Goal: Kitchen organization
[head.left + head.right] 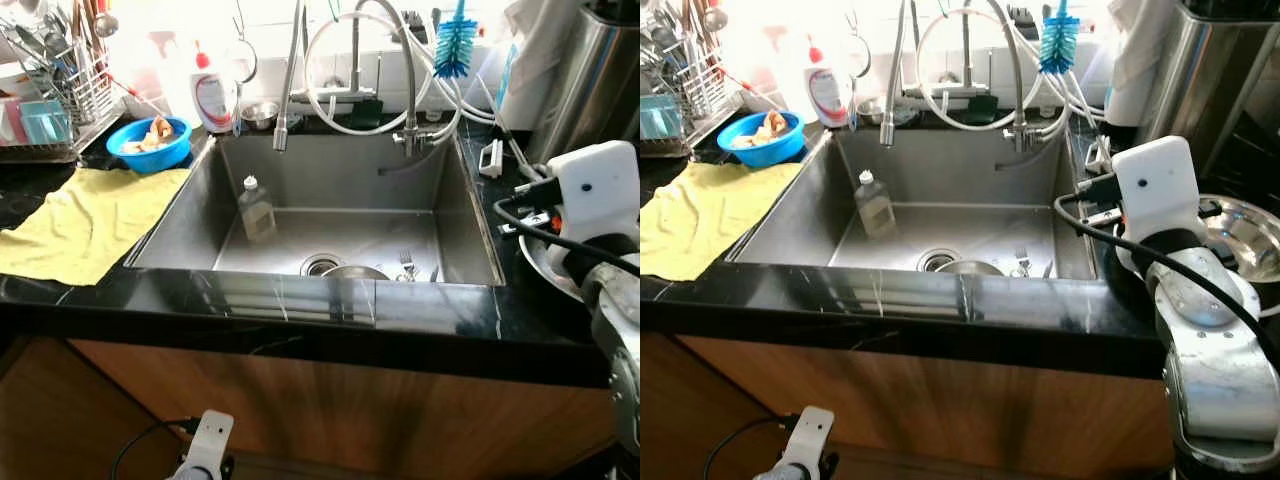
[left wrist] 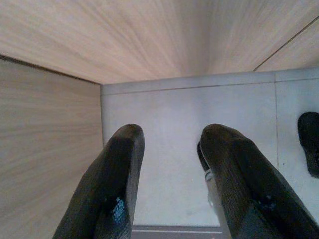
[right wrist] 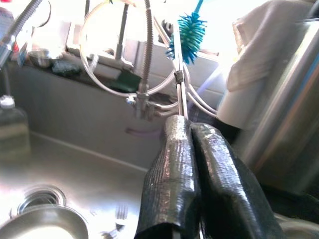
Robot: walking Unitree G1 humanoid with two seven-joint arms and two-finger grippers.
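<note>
While one bottle [image 1: 256,206] stands, one fork [image 1: 406,264] lies in sink [image 1: 470,235]

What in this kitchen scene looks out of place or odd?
A clear plastic bottle stands inside the steel sink, near a fork and a metal bowl by the drain. The right hand pinches a thin metal utensil above the sink.

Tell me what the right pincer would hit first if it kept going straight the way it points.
Probably the cluster of faucet hoses at the back of the sink, near the blue bottle brush. The right pincer is shut, aimed that way; depth is unclear.
</note>
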